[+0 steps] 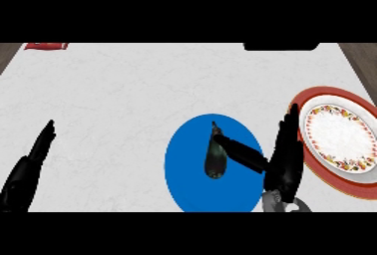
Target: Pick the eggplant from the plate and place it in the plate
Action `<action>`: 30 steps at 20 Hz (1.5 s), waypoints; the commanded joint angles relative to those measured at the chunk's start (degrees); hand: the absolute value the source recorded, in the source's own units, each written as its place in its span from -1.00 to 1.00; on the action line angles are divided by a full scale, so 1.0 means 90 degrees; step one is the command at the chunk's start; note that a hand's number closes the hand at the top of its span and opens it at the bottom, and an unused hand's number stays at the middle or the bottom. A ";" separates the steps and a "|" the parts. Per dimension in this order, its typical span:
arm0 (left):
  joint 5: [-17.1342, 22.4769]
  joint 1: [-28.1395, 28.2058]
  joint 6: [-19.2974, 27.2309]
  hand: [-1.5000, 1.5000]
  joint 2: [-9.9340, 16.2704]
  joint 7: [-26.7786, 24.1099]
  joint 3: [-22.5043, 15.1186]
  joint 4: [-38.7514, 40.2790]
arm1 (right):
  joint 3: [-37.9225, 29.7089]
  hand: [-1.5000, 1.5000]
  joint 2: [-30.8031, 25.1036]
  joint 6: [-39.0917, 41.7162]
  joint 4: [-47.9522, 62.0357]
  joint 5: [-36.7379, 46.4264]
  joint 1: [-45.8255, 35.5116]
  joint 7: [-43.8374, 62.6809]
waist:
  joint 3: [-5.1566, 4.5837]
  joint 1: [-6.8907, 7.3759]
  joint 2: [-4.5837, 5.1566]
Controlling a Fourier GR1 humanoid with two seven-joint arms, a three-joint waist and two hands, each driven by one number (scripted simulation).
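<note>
A dark eggplant (214, 158) lies lengthwise in the middle of a blue plate (188, 184) on the white counter. At the right edge stands a second plate (338, 137), white with a patterned band and a red rim, holding nothing. My right hand (283, 157) stands between the two plates, fingers straight and pointing up the view. Its thumb (243, 152) stretches left across the blue plate and reaches the eggplant's right side. My left hand (28, 167) rests open at the lower left, far from both plates.
A red object (46, 46) shows at the counter's far left corner. A black object (281, 46) sits at the far edge, right of centre. Brown floor borders the counter at both far corners.
</note>
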 commanded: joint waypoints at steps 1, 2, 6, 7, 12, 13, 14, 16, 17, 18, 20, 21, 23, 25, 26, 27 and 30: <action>-0.0041 0.0017 0.0024 0.00 -0.0095 -0.0067 -0.0018 0.0163 | 0.0193 -1.00 -0.0420 0.1128 -0.0226 0.0511 -0.0056 0.1637 | -0.0006 -0.0062 0.0010; -0.0016 0.0130 0.0028 0.00 -0.0074 0.0071 -0.0047 -0.0219 | 0.0101 -1.00 -0.0464 0.1339 -0.0230 0.0642 -0.0203 0.2077 | 0.0010 0.0032 0.0000; -0.0185 -0.0108 0.0113 0.00 -0.0233 -0.0187 -0.0066 0.0215 | -0.0295 -1.00 -0.0787 0.2490 -0.0614 0.0681 -0.0845 0.3635 | 0.0018 -0.0010 0.0042; -0.0072 -0.0360 -0.0016 0.00 -0.0114 -0.0133 0.0106 0.0378 | -0.0504 -1.00 -0.0757 0.2711 -0.0392 0.0568 -0.1304 0.3890 | 0.0023 0.0029 0.0066; -0.0038 -0.0171 -0.0136 0.00 -0.0149 -0.0193 0.0109 0.0199 | -0.0220 -1.00 -0.0709 0.3289 -0.0486 0.0167 -0.1003 0.4242 | 0.0041 0.0069 0.0052; 0.0077 -0.0291 -0.0313 0.00 0.0114 0.0186 0.0244 0.0045 | -0.0326 -1.00 -0.0793 0.3553 -0.0669 -0.0141 -0.1065 0.4388 | 0.0044 0.0061 0.0046; -0.0048 -0.0071 -0.0116 0.00 -0.0153 -0.0136 0.0116 0.0120 | -0.0429 -1.00 -0.0714 0.3661 -0.0652 -0.0170 -0.1428 0.4764 | 0.0037 0.0098 0.0045; -0.0008 -0.0185 -0.0232 0.00 -0.0089 0.0110 0.0112 -0.0024 | -0.0448 -1.00 -0.0676 0.3776 -0.0257 -0.0469 -0.1523 0.4563 | 0.0044 0.0121 0.0061; -0.0136 0.0052 -0.0106 0.00 -0.0175 -0.0101 0.0033 -0.0151 | -0.0499 -1.00 -0.0898 0.3959 -0.0197 -0.0803 -0.1214 0.4236 | 0.0048 0.0132 0.0060; -0.0121 -0.0204 -0.0162 0.00 -0.0081 0.0059 0.0147 0.0085 | -0.0601 -1.00 -0.1050 0.4179 -0.0325 -0.1065 -0.1292 0.4302 | 0.0046 0.0072 0.0066; -0.0230 -0.0197 -0.0097 0.00 -0.0263 -0.0023 -0.0045 0.0084 | -0.0231 -1.00 -0.0939 0.4324 0.0188 -0.1138 -0.1472 0.4320 | 0.0042 0.0140 0.0082; -0.0247 -0.0232 -0.0097 0.00 -0.0219 -0.0009 0.0024 0.0169 | -0.0246 -1.00 -0.0993 0.4353 0.0324 -0.1257 -0.1393 0.4191 | 0.0044 0.0122 0.0083; -0.0238 -0.0252 -0.0106 0.00 -0.0332 -0.0078 0.0011 0.0263 | -0.0271 -1.00 -0.1145 0.4533 0.0268 -0.1602 -0.1300 0.4095 | 0.0045 0.0087 0.0075; -0.0077 -0.0391 -0.0324 0.00 -0.0125 -0.0106 0.0268 0.0285 | -0.0103 -1.00 -0.0925 0.4432 0.0466 -0.1446 -0.1769 0.4399 | 0.0042 0.0114 0.0067; -0.0136 -0.0241 -0.0327 0.00 -0.0178 -0.0347 0.0267 0.0510 | -0.0291 -1.00 -0.1103 0.4649 0.0424 -0.1772 -0.1626 0.4148 | 0.0044 0.0094 0.0069; -0.0048 -0.0426 -0.0432 0.00 -0.0071 -0.0204 0.0382 0.0467 | -0.0257 -1.00 -0.1063 0.4601 0.0662 -0.1850 -0.1460 0.3885 | 0.0046 0.0090 0.0073; -0.0262 -0.0195 -0.0307 0.00 -0.0335 -0.0045 0.0145 0.0120 | -0.0246 -1.00 -0.0930 0.4615 0.0887 -0.1873 -0.1617 0.3762 | 0.0049 0.0099 0.0062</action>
